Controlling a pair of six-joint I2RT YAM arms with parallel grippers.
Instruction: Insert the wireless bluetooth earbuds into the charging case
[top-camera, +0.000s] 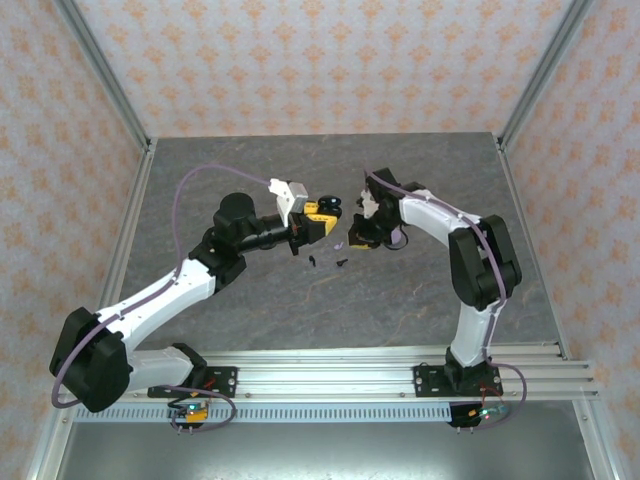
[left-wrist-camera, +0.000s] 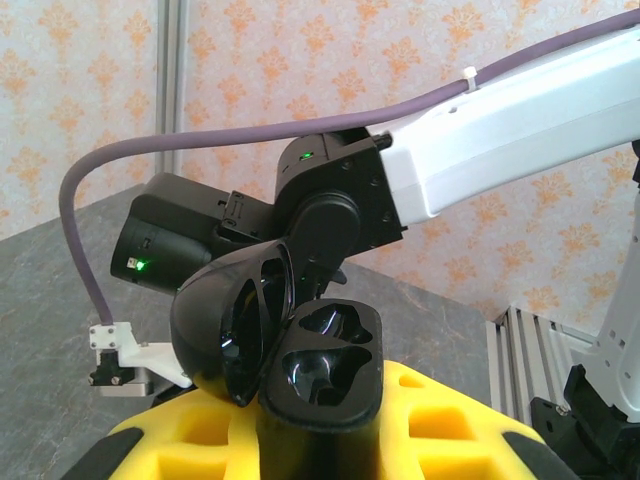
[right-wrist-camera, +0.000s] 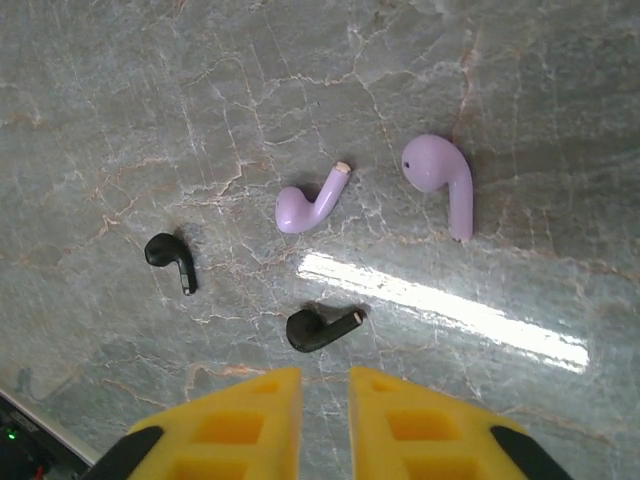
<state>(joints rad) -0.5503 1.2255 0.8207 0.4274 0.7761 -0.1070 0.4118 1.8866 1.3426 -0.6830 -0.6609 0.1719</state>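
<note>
While all four of the wireless bluetooth earbuds lay loose on the table (right-wrist-camera: 520, 80), none was in a well yet. One black earbud (right-wrist-camera: 170, 258) sat at the left. The second black earbud (right-wrist-camera: 320, 328) lay nearest the right gripper (right-wrist-camera: 325, 395). The lavender earbud (right-wrist-camera: 310, 203) and second lavender earbud (right-wrist-camera: 440, 180) were farther off, and none touched another.

The charging case (left-wrist-camera: 320, 365) was black, off the table, pinched at its base by the left gripper (left-wrist-camera: 320, 425). Its lid (left-wrist-camera: 230, 320) was swung open and both wells looked empty. The right gripper's yellow fingers were drawn almost together, only a slit between them, nothing pinched.

Step in hand, as I judged it: the first pick, likely the near black bud, since its colour matched the case. To do it well, the fingers needed spreading first, then straddling the bud's body, not its stem. The descent should be straight and the close soft, as a smooth bud could squirt out. The left arm should hold the case steady with its wells facing the incoming bud.
</note>
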